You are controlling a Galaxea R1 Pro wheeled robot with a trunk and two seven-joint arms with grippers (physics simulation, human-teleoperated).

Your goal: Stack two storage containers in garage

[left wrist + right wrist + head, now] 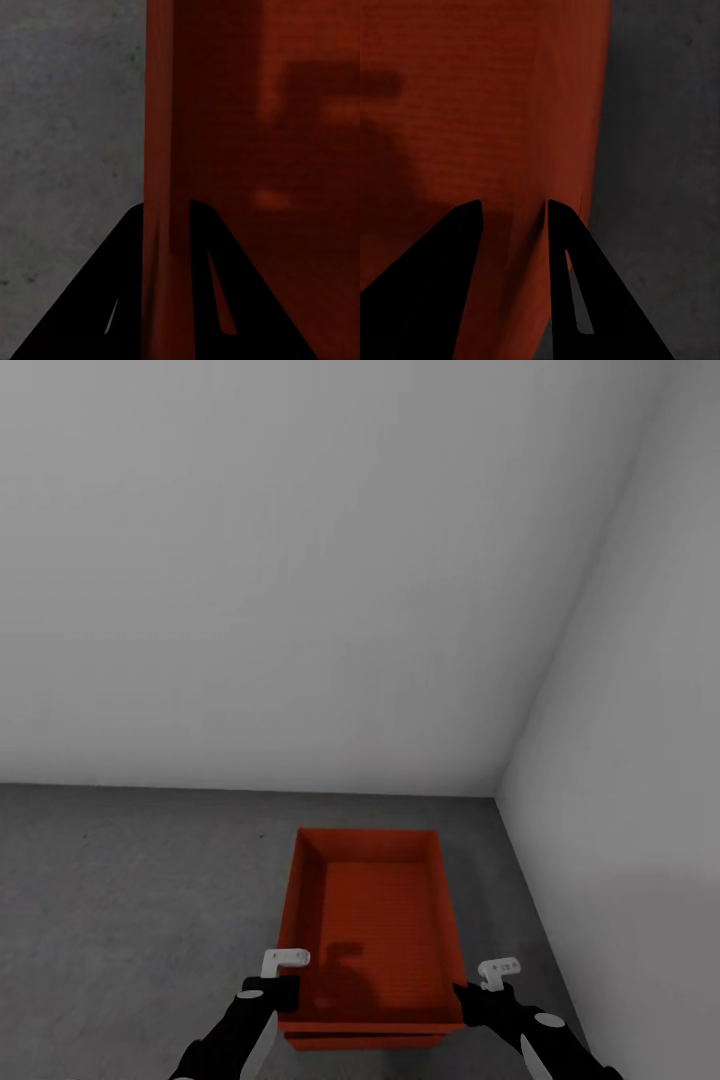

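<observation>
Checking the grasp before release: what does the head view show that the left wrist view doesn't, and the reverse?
Head view: the whole open storage container, an orange-red edge just under its near end, the right gripper at its other near corner, pale grey walls meeting in a corner. Left wrist view: close up, the fingers straddling the container's thin side wall. Both: the container, the left gripper on it, the speckled grey floor.

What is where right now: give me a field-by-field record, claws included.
room: grey concrete floor, pale walls, corner
upper container: orange-red, open top, empty, level
lower container: orange-red edge just under the upper one's near end
left claw: clamped across upper container's left wall
right claw: at its right wall
</observation>
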